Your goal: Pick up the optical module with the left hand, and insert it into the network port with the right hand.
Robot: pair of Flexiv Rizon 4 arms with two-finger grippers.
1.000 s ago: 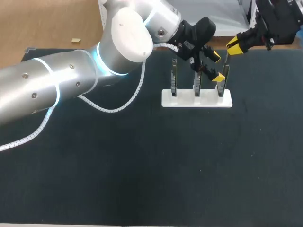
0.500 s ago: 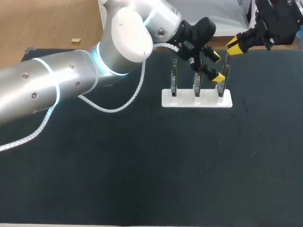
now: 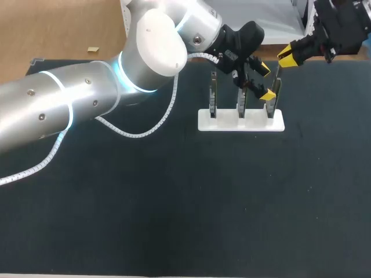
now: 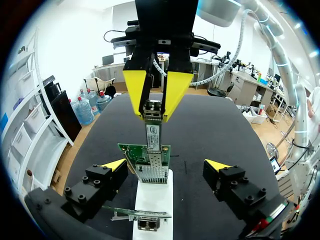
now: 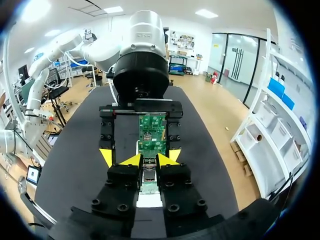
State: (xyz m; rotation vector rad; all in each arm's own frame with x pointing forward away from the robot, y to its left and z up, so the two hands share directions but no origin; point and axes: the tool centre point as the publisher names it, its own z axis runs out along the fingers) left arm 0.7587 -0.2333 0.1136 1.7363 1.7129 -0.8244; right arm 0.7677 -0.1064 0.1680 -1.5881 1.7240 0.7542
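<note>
The optical module [image 4: 154, 131], a slim metal stick with a white label, hangs upright in my right gripper [image 4: 151, 95], which is shut on its upper end. Its lower end meets the metal network port [image 4: 151, 172] on a green circuit board [image 4: 134, 152] standing in a white rack [image 4: 152, 202]. My left gripper [image 4: 165, 167] is open, one yellow tip on either side of that board, touching nothing. From the head view, the right gripper [image 3: 288, 56] is above the rack's rightmost board [image 3: 277, 95], and the left gripper [image 3: 266, 81] is just beside it. In the right wrist view the module [image 5: 149, 175] sits between my fingers.
The white rack [image 3: 240, 121] holds three upright boards at the table's far middle. My left arm [image 3: 87, 98] lies across the far left of the dark mat, with a white cable looping off it. A small tan piece [image 3: 93, 50] lies off the mat.
</note>
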